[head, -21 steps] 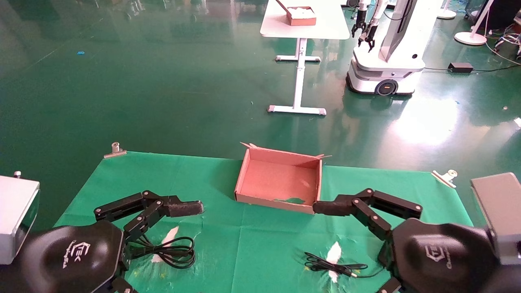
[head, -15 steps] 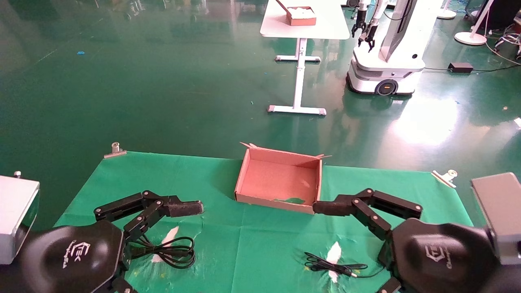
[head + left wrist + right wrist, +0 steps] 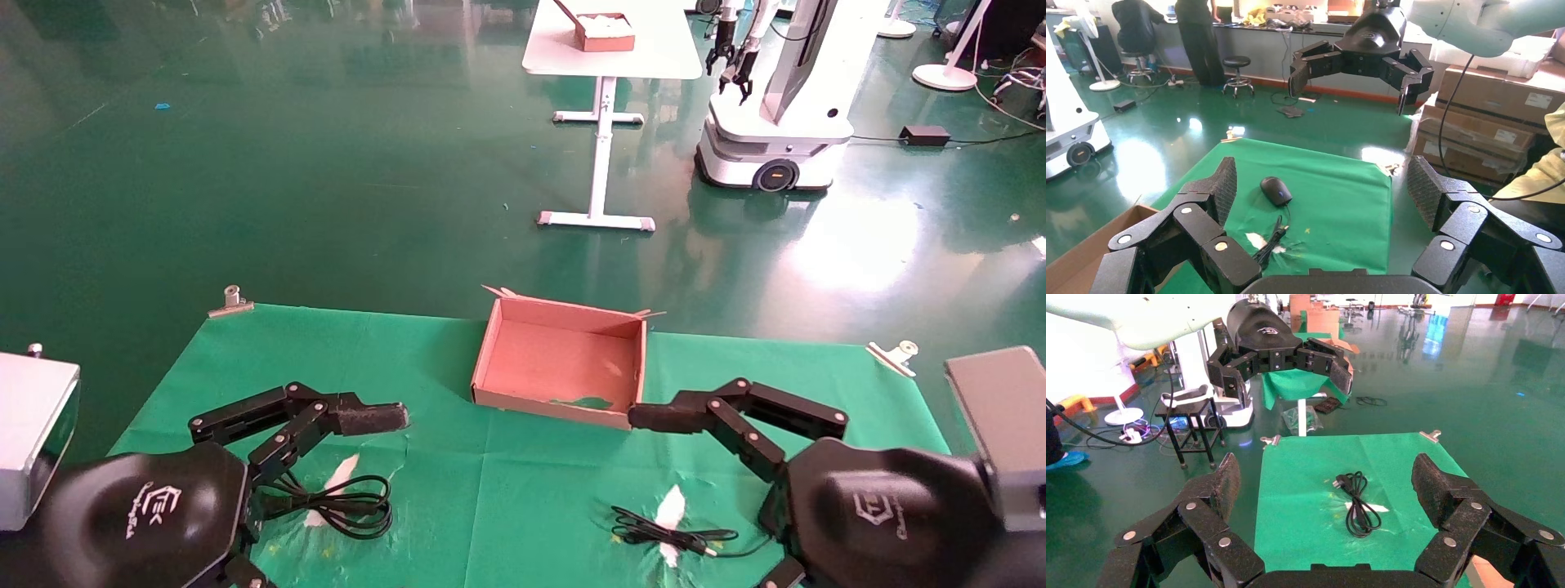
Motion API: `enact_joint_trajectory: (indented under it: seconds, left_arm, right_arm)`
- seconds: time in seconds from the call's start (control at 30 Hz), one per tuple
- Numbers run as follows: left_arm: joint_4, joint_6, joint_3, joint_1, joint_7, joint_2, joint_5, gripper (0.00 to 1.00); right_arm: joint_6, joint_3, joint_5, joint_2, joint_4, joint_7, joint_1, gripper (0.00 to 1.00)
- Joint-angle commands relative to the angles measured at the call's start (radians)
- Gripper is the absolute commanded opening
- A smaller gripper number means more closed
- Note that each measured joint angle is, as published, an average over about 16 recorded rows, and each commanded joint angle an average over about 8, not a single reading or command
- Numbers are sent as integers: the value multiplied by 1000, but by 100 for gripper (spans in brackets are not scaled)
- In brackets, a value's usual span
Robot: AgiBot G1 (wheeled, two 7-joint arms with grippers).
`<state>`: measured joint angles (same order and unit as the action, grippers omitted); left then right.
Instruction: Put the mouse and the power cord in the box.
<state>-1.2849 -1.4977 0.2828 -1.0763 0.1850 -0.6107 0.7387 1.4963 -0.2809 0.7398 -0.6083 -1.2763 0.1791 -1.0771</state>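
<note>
Both claws hover with fingers spread wide, holding nothing. One box (image 3: 560, 363) sits between them, just beyond their tips. One cord (image 3: 347, 506) lies beside the left claw (image 3: 1321, 196), nearer the robot. One mouse (image 3: 1276, 190) lies under the right claw (image 3: 1324, 484). The logos on both housings cannot be read.

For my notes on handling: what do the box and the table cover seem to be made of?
The box looks like brown cardboard, matt, with torn, ragged flaps at its corners. The table cover looks like thin green cloth or felt: it shows fold creases and is clipped at the corners, but the exact fabric is unclear.
</note>
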Motion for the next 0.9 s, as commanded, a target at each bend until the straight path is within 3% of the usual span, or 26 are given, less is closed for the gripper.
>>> enact_joint_trajectory:
  seconds: [0.03, 0.23, 0.5, 0.7, 0.9]
  left_arm:
    - [0, 1, -2, 2, 1, 0, -5, 100]
    - [-1, -27, 35, -32, -16, 8, 85, 100]
    - [56, -86, 204, -197, -77, -1, 390, 100]
    - [211, -85, 378, -370, -186, -95, 628, 100]
    - [492, -54, 495, -499, -336, -226, 791, 100]
  right_arm:
    - [-1, 1, -2, -1, -2, 2, 0, 100]
    - [19, -10, 51, 22, 25, -34, -6, 100]
    - [65, -68, 221, 50, 115, -152, -39, 100]
    - [75, -159, 400, 10, 245, -293, -120, 100]
    - [54, -265, 590, -108, 459, -466, -244, 100]
